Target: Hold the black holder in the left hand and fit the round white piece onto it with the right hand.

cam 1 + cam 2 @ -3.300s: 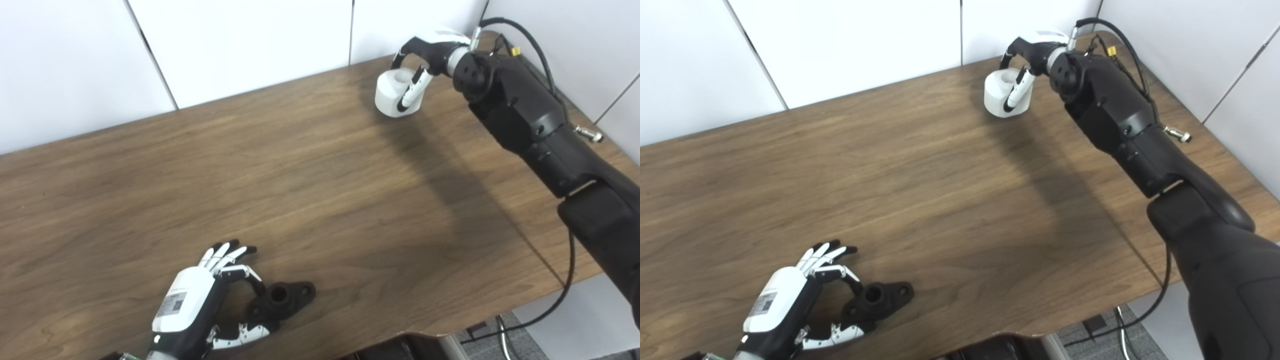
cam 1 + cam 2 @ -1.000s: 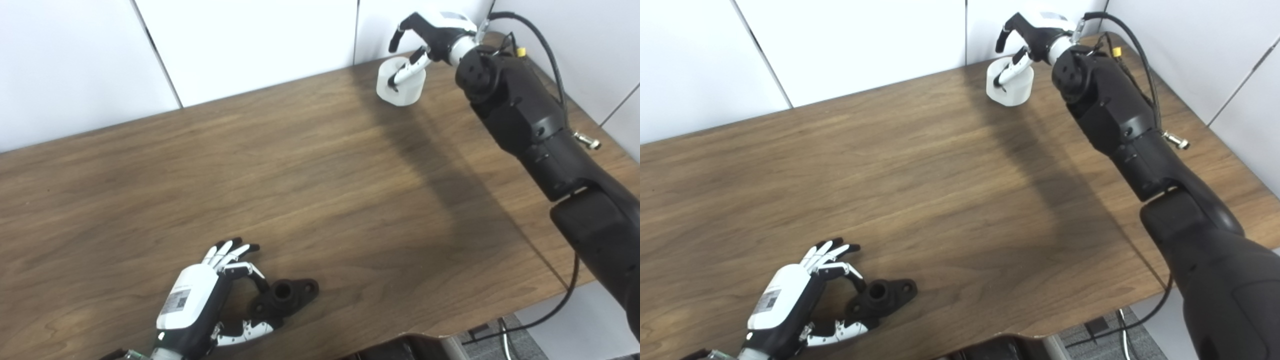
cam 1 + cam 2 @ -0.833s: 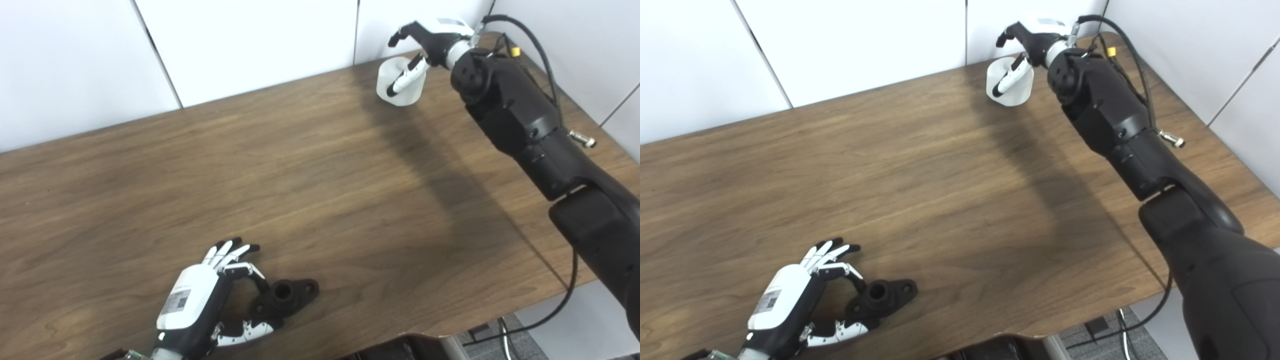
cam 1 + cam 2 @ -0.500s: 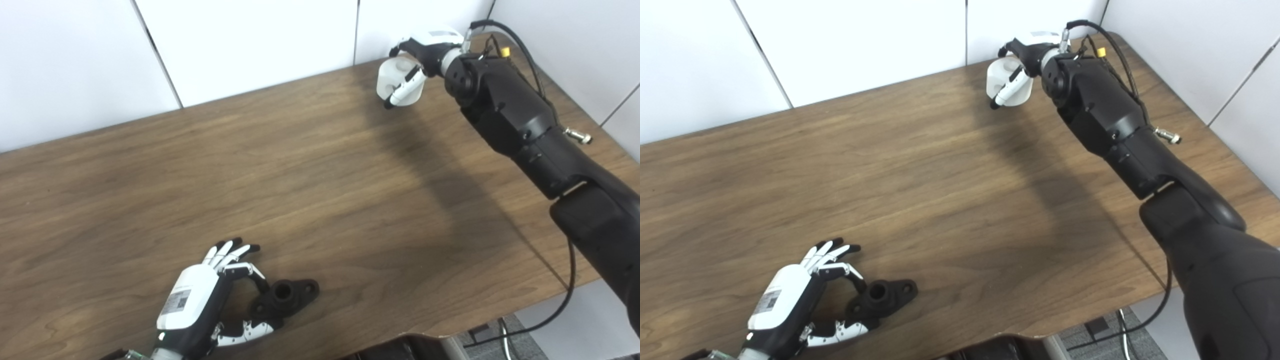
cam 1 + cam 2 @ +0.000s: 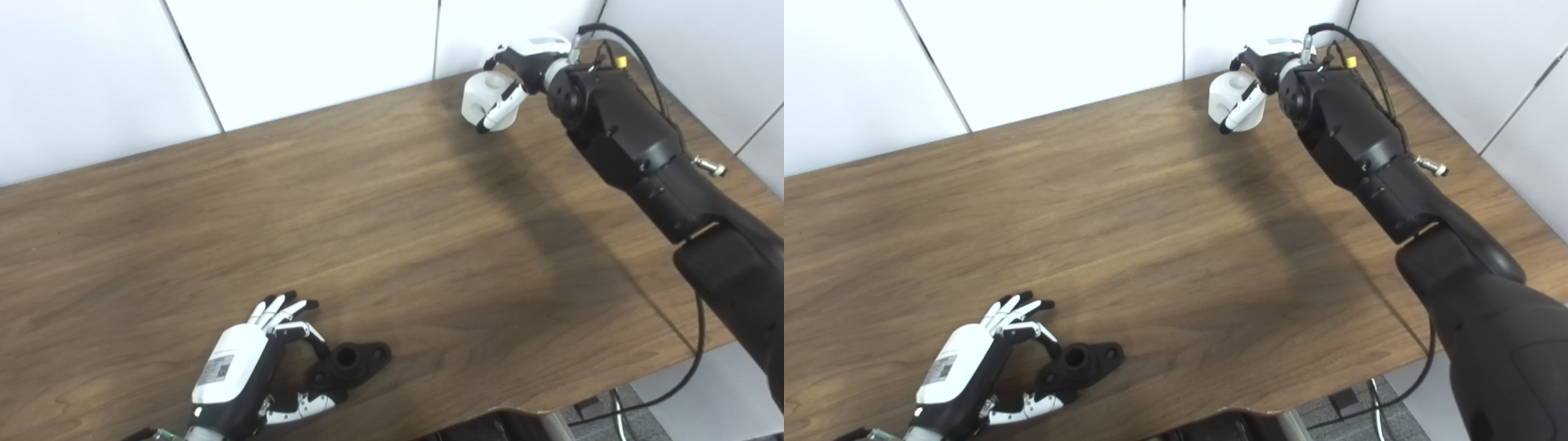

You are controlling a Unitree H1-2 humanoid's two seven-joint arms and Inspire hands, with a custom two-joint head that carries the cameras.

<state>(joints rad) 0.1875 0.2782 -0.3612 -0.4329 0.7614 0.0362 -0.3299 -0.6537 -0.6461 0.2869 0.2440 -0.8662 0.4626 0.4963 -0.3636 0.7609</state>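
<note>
The black holder (image 5: 352, 362) lies on the wooden table (image 5: 392, 245) near its front edge, its round socket facing up. My left hand (image 5: 242, 373) is beside it on the left, with thumb and one finger closed on its near end and the other fingers spread. At the table's far right corner my right hand (image 5: 523, 58) is shut on the round white piece (image 5: 479, 98), fingers over its top and thumb across its front. The white piece is upright, a hole facing up. Whether it still touches the table I cannot tell.
White wall panels stand right behind the table's far edge. The table's right edge runs along the wall to the right of my right forearm (image 5: 637, 141), and a black cable (image 5: 692, 361) hangs past the front edge. A notch cuts the front edge (image 5: 508, 409) just right of the holder.
My right hand, open over the upright white piece a second ago, has come down around it. The left hand and the holder have not moved.
</note>
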